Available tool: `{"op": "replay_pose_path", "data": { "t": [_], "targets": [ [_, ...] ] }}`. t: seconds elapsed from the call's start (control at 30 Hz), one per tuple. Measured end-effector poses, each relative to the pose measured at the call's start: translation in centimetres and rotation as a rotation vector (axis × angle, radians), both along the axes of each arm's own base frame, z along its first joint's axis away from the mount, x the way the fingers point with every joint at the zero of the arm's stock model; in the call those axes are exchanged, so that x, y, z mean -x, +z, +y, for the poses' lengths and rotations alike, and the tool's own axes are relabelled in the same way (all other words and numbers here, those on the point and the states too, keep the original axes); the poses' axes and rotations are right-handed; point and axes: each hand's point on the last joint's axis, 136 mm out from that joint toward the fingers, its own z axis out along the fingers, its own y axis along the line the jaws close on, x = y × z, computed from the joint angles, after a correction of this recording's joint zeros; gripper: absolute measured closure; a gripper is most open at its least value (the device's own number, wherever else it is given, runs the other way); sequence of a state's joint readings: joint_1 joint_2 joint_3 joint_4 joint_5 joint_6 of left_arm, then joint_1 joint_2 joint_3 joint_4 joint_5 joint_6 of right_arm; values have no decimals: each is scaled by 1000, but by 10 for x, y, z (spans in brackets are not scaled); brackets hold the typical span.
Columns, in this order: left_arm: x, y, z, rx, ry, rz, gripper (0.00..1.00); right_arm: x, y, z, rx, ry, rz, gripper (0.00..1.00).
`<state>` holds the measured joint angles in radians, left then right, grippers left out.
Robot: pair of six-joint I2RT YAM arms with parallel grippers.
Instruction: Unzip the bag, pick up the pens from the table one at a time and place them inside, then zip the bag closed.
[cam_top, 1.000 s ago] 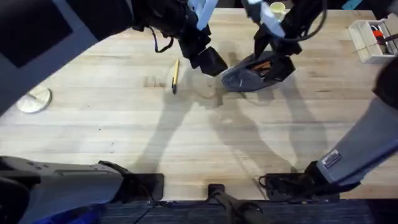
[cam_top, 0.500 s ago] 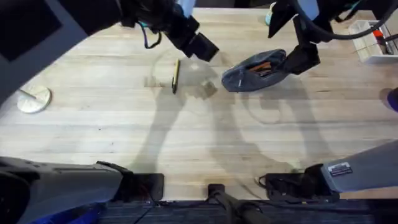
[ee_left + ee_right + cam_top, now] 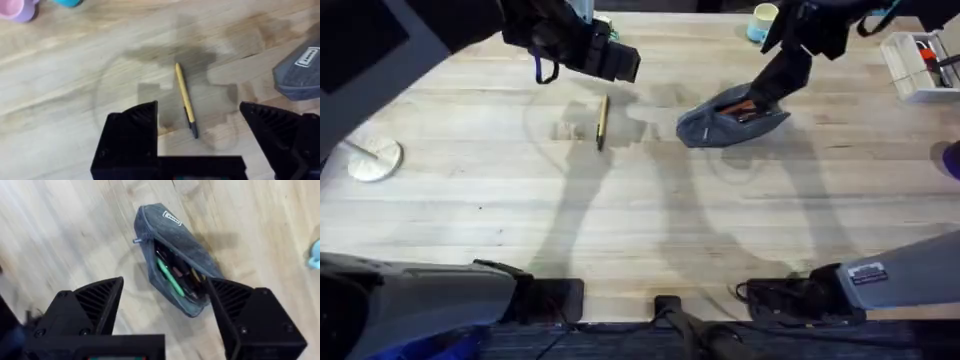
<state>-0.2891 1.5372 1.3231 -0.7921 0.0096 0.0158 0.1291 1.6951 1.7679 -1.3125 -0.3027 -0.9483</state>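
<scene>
One yellow pen (image 3: pixel 602 120) lies loose on the table (image 3: pixel 620 220), just beyond the left gripper (image 3: pixel 200 137). One grey bag (image 3: pixel 172 257) sits under the right gripper (image 3: pixel 165 297), unzipped, with several pens inside, too bunched to count.

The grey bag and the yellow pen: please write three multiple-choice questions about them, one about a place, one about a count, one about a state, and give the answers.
1. Where does the yellow pen lie?
A. inside the grey bag
B. on the table, apart from the bag
C. between the right gripper's fingers

2. How many yellow pens lie loose on the table?
A. one
B. three
C. none

3. In what state is the grey bag?
A. zipped closed
B. unzipped, with pens inside
C. lifted off the table

Answers:
1. B: the overhead view shows the pen on bare wood, with a gap between it and the bag.
2. A: a single yellow pen lies below the open left gripper.
3. B: under the open right gripper, the bag's mouth gapes, showing a green pen and others.
</scene>
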Motion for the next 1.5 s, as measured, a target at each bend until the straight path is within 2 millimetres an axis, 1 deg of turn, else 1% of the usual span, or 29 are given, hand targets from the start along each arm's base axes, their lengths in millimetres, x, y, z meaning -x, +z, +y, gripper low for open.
{"op": "replay_pose_path", "data": {
  "t": [0.13,0.17,0.43,0.5,0.6,0.77,1.0,1.2,1.5],
  "targets": [
    [0,-1,3,3,36,7,8,0,0,1,-23,-68,29,5],
    [3,-3,5,-3,49,22,8,-1,1,2,-31,-92,35,5],
    [3,-4,6,-6,59,24,7,-2,1,2,-37,-112,37,5],
    [3,-7,6,-7,63,33,7,-2,1,2,-38,-114,38,5],
    [1,-22,6,-9,84,73,7,-2,1,2,-38,-116,39,5],
    [-2,-52,5,-13,128,155,7,-2,1,2,-39,-119,40,5],
    [-12,-74,2,-11,150,180,8,-2,1,2,-39,-119,40,5],
    [-20,-97,0,-17,154,203,7,-2,1,2,-39,-118,40,5],
    [-18,-126,0,-41,158,267,7,-6,2,3,-42,-118,23,4]
  ]
}}
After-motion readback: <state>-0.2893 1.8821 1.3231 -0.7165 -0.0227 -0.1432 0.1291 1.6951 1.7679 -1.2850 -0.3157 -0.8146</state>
